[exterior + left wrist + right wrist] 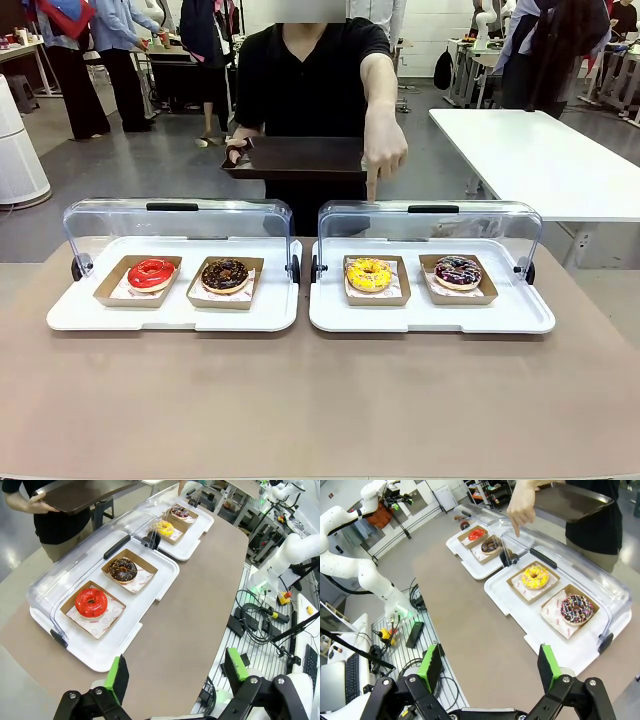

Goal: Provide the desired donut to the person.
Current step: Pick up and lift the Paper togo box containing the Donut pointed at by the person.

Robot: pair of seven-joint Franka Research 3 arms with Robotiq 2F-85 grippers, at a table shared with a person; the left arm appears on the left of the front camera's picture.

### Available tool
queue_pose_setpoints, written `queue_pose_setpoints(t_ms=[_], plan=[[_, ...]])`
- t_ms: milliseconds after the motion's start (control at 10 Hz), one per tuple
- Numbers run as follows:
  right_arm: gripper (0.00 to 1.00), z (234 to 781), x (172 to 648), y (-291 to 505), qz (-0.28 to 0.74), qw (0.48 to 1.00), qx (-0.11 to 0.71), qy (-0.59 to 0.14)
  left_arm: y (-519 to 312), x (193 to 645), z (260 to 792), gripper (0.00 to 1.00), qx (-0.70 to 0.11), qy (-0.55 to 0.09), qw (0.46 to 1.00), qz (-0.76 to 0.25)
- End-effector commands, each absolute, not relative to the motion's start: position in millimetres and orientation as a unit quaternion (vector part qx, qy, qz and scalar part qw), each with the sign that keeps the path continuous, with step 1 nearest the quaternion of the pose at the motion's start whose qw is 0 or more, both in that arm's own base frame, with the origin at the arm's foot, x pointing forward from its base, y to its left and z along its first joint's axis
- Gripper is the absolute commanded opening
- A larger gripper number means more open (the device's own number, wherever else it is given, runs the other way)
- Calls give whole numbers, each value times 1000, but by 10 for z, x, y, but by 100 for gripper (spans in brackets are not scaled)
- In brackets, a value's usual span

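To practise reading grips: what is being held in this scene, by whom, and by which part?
The left gripper and right gripper are open, empty. The person's hand holds the dark tray by its edge.

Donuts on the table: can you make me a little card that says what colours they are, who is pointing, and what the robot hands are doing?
Left white tray: red donut and chocolate donut, each in a cardboard box
Right white tray: yellow donut and dark sprinkled donut
Clear lids: both open
Pointing hand: the person's, finger down, seemingly at the yellow donut
Other hand: holds a dark serving tray
Left gripper: open, holding nothing
Right gripper: open, holding nothing
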State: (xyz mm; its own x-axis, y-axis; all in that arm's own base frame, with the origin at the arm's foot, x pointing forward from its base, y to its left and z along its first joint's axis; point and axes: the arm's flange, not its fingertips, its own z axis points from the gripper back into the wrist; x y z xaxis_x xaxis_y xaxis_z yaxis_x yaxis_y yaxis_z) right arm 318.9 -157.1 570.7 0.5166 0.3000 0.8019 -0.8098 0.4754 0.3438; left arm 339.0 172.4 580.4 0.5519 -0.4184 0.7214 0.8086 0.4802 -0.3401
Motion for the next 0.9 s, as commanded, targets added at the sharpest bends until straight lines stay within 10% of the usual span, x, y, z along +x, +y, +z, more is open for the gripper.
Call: queue_pose_setpoints(t_ms=[0, 800], plan=[[100, 5705, 3201, -1567, 353, 783, 377, -346, 1728, 3386, 5813, 100, -342, -287, 811, -379], [100, 5706, 3189, -1570, 352, 787, 372, -343, 1728, 3386, 5813, 100, -342, -287, 811, -379]])
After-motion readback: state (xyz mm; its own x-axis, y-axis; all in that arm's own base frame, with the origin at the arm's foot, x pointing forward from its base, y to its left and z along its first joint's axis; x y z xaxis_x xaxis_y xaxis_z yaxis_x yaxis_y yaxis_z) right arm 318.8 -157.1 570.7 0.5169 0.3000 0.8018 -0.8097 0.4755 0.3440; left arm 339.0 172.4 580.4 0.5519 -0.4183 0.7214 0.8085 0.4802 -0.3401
